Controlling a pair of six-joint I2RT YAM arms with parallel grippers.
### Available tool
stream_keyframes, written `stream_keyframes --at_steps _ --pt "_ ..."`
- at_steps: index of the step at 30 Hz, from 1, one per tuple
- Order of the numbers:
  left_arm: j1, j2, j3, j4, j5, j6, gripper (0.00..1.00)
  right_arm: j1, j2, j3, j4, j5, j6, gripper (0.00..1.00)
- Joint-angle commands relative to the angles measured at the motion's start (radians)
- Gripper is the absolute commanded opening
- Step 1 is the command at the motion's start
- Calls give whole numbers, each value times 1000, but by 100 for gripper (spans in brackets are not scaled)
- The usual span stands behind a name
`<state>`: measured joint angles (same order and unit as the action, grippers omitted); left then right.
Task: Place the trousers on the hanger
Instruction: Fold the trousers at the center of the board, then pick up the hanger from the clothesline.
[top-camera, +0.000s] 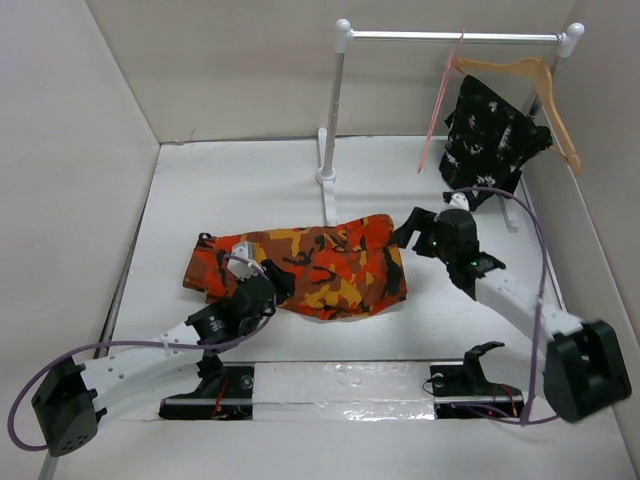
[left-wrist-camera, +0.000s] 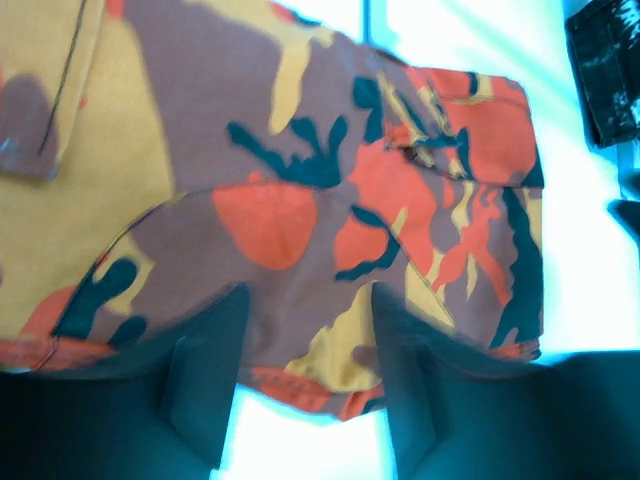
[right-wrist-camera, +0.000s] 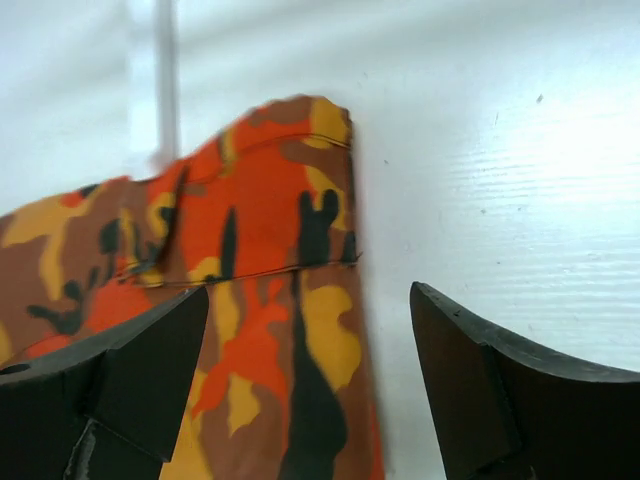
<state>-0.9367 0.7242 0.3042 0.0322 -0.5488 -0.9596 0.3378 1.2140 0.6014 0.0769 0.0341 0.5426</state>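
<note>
Trousers (top-camera: 300, 265) folded flat, orange-yellow-black camouflage; left tool (left-wrist-camera: 310, 295), right tool (right-wrist-camera: 310, 295) both spread apart.

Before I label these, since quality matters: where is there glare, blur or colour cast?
Top external: even light, fairly sharp; the glossy white strip between the arm bases glints. Left wrist: the orange, red, yellow and black camouflage cloth trousers look soft, the white table is blown out with a cyan tint, the left pincer dark and blurred. Right wrist: bright table, right pincer a dark silhouette.
</note>
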Motion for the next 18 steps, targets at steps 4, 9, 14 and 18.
stream_keyframes --at_steps 4,9,14,18 --pt "-16 99 170 240 -76 226 0 70 -402 96 -229 92 -85 19" --pt "-16 193 222 431 -27 407 0 81 -453 306 -319 217 -133 0" --pt "-25 250 188 523 38 510 0 -12 -230 623 -377 261 -197 33" --pt "-25 219 162 526 104 531 25 -129 -23 811 -387 202 -231 71"
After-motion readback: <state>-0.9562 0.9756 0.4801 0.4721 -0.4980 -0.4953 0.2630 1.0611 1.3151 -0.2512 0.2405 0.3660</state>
